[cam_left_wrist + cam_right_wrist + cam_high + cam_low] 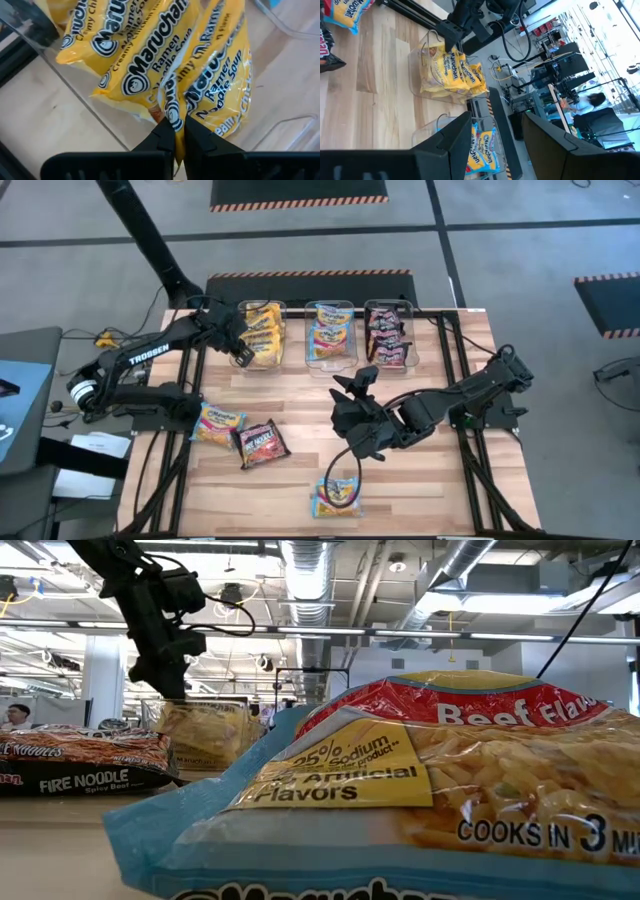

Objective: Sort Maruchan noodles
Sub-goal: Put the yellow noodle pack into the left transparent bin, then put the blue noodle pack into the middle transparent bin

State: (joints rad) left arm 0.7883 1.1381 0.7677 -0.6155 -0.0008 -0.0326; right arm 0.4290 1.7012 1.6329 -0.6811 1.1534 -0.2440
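Observation:
Three clear bins stand along the table's far side. The left bin (262, 332) holds yellow Maruchan packets (150, 55), the middle bin (330, 335) light blue ones, and the right bin (388, 332) black-red ones. My left gripper (240, 352) reaches down into the left bin's near end and is shut on a yellow packet (210, 75). My right gripper (352, 383) hovers open over the middle of the table with nothing between its fingers (445, 145). Loose packets lie flat on the table: a light blue and yellow one (218, 423), a black-red one (262, 443) and another light blue one (337, 497). My left gripper pinches a crinkled edge or fold of a yellow packet (172, 112) between its two fingertips (160, 137). The fingers slant down into the bin from its left side. The packet leans tilted inside the bin on the other yellow packets.
The bin's clear wall (95, 120) stands close beside my left fingers. In the low view the near-edge light blue packet (420, 790) fills the foreground and a Fire Noodle packet (80, 762) lies at the left. Bare wood lies between the bins and the loose packets.

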